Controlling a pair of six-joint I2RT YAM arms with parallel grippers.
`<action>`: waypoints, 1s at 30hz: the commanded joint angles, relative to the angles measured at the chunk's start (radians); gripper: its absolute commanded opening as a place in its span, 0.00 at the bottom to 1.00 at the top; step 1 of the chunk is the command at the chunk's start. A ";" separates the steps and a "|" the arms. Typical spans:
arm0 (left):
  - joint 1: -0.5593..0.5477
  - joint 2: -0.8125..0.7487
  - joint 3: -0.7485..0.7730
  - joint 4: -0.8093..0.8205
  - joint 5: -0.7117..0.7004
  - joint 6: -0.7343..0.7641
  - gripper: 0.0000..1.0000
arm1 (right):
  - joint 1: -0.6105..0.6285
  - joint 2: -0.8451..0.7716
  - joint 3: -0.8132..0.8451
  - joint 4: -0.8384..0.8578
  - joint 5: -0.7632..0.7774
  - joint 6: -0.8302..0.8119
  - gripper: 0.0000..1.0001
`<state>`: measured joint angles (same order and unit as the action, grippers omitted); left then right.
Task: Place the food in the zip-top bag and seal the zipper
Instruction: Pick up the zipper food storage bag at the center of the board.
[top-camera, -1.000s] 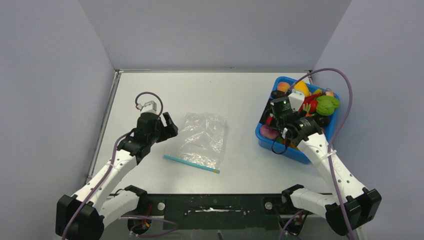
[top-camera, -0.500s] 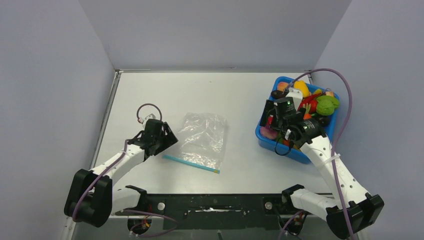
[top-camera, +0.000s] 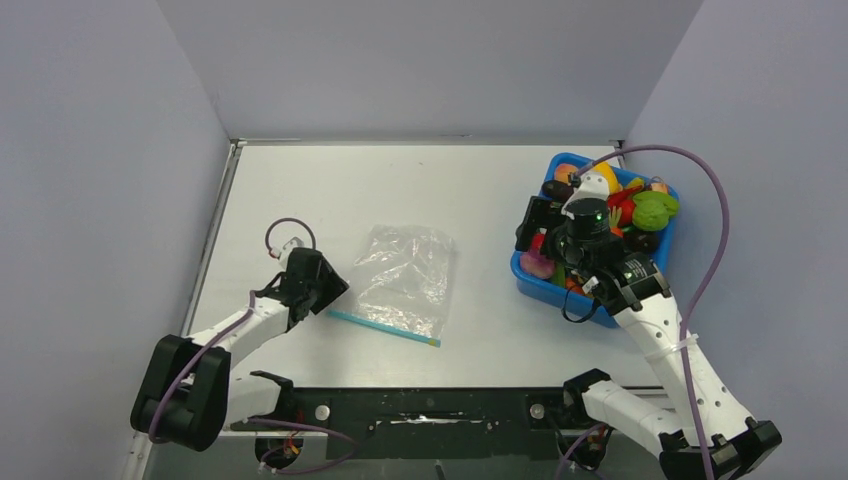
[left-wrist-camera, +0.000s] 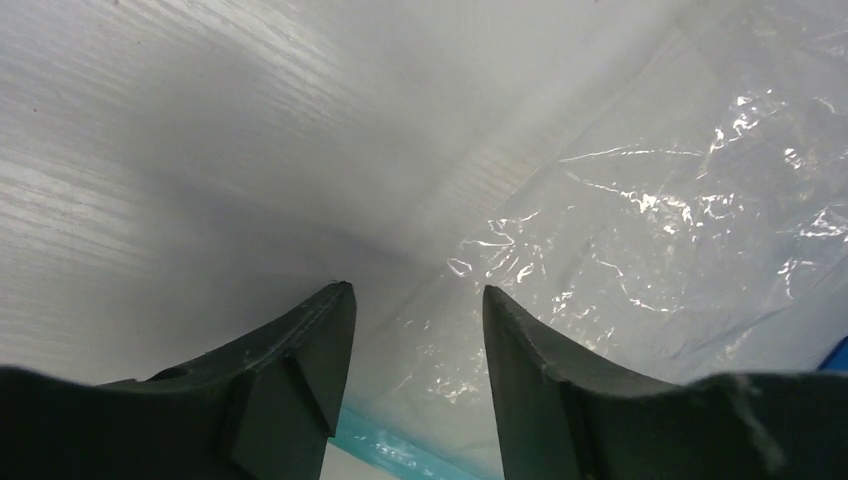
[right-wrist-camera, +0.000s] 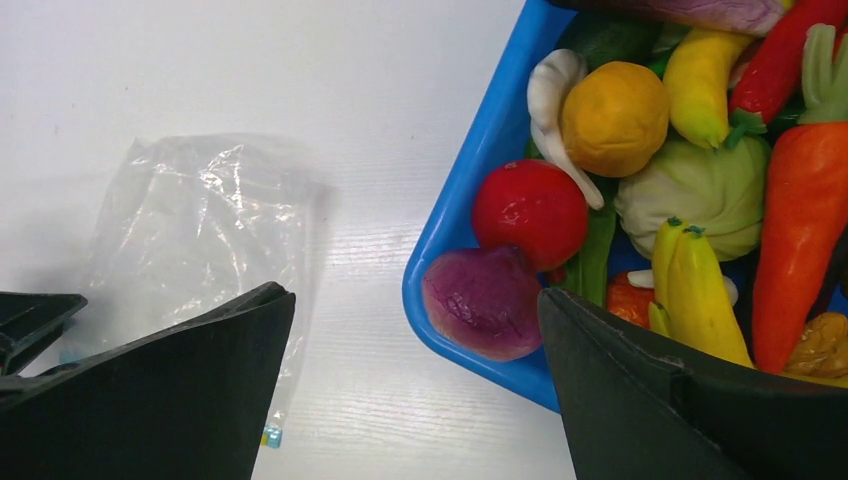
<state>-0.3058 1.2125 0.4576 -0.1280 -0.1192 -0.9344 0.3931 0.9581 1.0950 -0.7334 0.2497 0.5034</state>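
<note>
The clear zip-top bag (top-camera: 405, 275) lies flat and empty mid-table, its light blue zipper (top-camera: 383, 327) along the near edge. My left gripper (top-camera: 325, 290) is low at the bag's near-left corner. In the left wrist view its jaws (left-wrist-camera: 417, 300) stand apart astride the crinkly bag (left-wrist-camera: 650, 230), with the zipper (left-wrist-camera: 400, 450) just below them. The food (top-camera: 610, 215) fills the blue bin. My right gripper (top-camera: 545, 215) hangs wide open over the bin's left side, holding nothing. A purple piece (right-wrist-camera: 483, 300), a red round fruit (right-wrist-camera: 530, 210) and a banana (right-wrist-camera: 700, 300) lie beneath it.
The blue bin (top-camera: 560, 295) stands at the right edge of the table, by the right wall. More toys lie in it: a carrot (right-wrist-camera: 805, 220), a pale cabbage (right-wrist-camera: 690, 190) and an orange-yellow ball (right-wrist-camera: 613, 118). Grey walls close in the left, back and right.
My left gripper has come down and nearer, to the bag's near-left corner, and its jaws have narrowed by about half. My right gripper has shifted farther back over the bin's left side.
</note>
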 joint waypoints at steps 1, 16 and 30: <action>0.006 0.022 -0.041 0.088 0.007 -0.018 0.40 | 0.003 -0.029 -0.030 0.105 -0.069 -0.019 0.97; 0.069 -0.067 0.031 0.136 0.108 0.069 0.00 | 0.189 0.048 -0.060 0.233 -0.058 -0.107 0.96; 0.079 -0.165 0.130 0.070 0.281 0.109 0.00 | 0.486 0.152 -0.069 0.383 -0.032 -0.397 0.94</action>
<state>-0.2337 1.1007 0.5365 -0.0643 0.0937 -0.8474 0.7536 1.1149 1.0309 -0.5190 0.1799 0.2310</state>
